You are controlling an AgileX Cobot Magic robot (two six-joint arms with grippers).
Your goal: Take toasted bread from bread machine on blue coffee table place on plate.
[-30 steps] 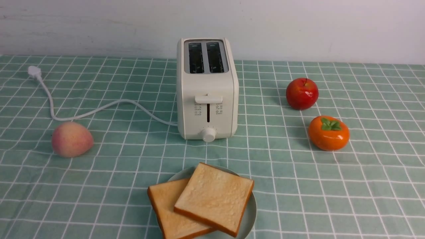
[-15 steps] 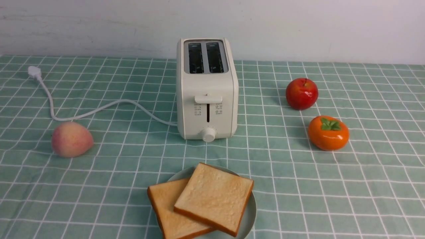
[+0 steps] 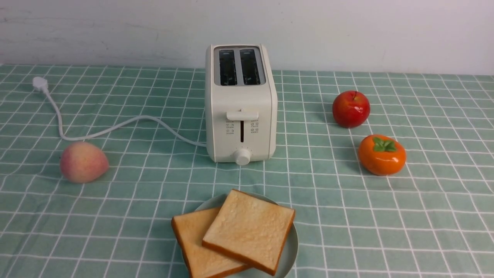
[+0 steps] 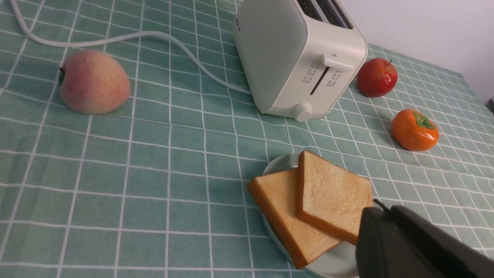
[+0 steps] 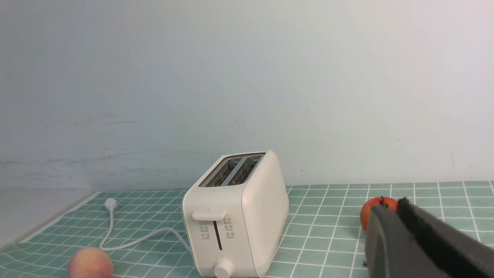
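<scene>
Two slices of toasted bread lie on the plate (image 3: 291, 251) near the front edge of the blue coffee table (image 3: 386, 216). The upper slice (image 3: 249, 229) overlaps the lower slice (image 3: 191, 237). The bread machine (image 3: 241, 104) stands behind the plate, both slots empty, lever up. Neither gripper shows in the front view. In the left wrist view my left gripper (image 4: 380, 210) is shut and empty, just beside the upper slice (image 4: 332, 197). In the right wrist view my right gripper (image 5: 389, 204) is shut and empty, held off to the right of the bread machine (image 5: 235, 216).
A peach (image 3: 83, 161) lies to the left. A red apple (image 3: 351, 109) and an orange persimmon (image 3: 382, 154) lie to the right. The white cord (image 3: 115, 127) runs left from the bread machine to its plug (image 3: 39, 83). A pale wall stands behind.
</scene>
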